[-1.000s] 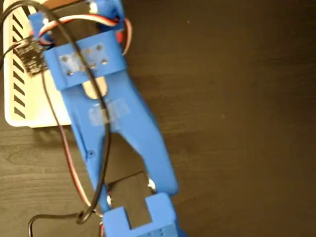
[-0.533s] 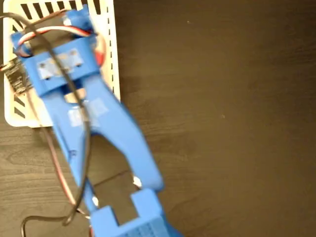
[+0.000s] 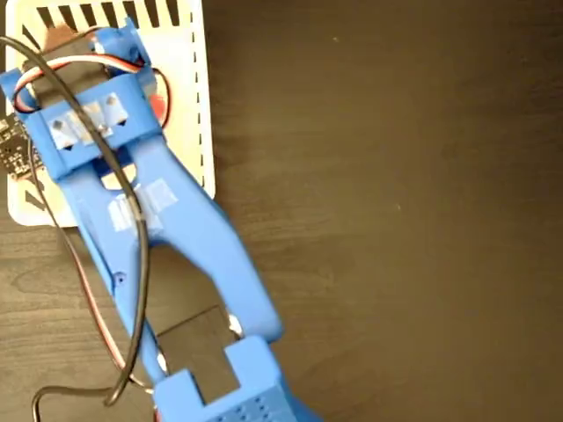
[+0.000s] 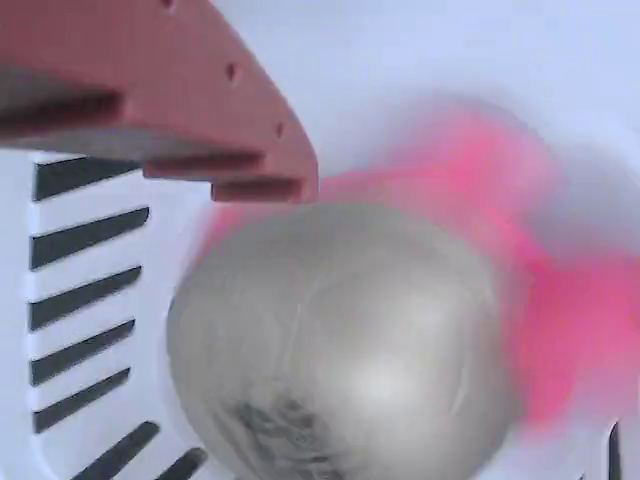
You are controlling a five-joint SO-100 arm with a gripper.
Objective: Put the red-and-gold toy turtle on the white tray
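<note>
The red-and-gold toy turtle (image 4: 340, 350) fills the wrist view, its shiny domed shell with a dark print toward the camera and its coral legs blurred at the right. It sits over the white tray (image 4: 80, 300), whose slanted slots show at the left. One red finger (image 4: 200, 110) of my gripper (image 4: 300, 200) reaches down from the upper left and meets the top of the shell; the other finger is out of view. In the fixed view the blue arm (image 3: 167, 229) covers most of the white tray (image 3: 198, 88) at the top left, hiding the turtle and the fingertips.
Dark wooden table (image 3: 396, 220) stretches to the right of the tray. Black and red-white cables (image 3: 132, 290) run along the arm. A small circuit board (image 3: 13, 154) hangs at the arm's left side.
The arm's wrist has swung left, from beside the tray's right wall to above the tray's inside. The tray's right wall and top slots have come into sight.
</note>
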